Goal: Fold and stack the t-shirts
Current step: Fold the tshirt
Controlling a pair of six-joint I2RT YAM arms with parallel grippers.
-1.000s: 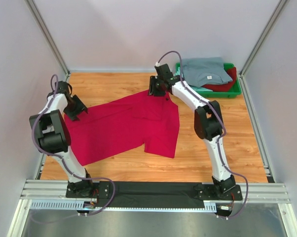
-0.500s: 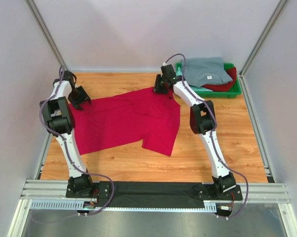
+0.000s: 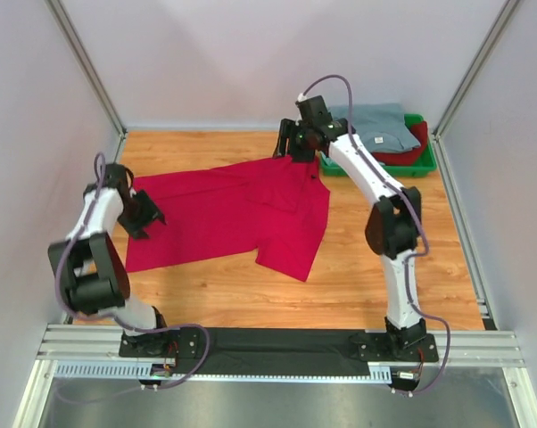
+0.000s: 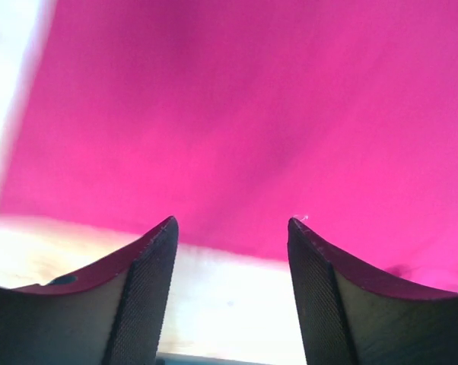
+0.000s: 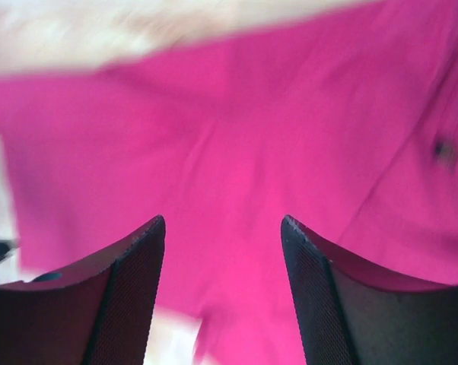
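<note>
Wooden table (image 3: pixel 369 275): crimson t-shirt (image 3: pixel 224 214) partly folded mid-table, left of green tray (image 3: pixel 426 167). Just dropped by right gripper (image 5: pixel 221 219); both grippers gaping, empty. Likely more folding next.

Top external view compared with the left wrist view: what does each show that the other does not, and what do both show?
Only the top external view shows the whole crimson t-shirt partly folded, the right gripper at its far edge, and the green tray holding a folded grey-blue t-shirt over a darker red one.

Only the left wrist view shows the left gripper close up: its fingers stand apart with nothing between them.

Both show the crimson shirt lying on the wooden table.
</note>
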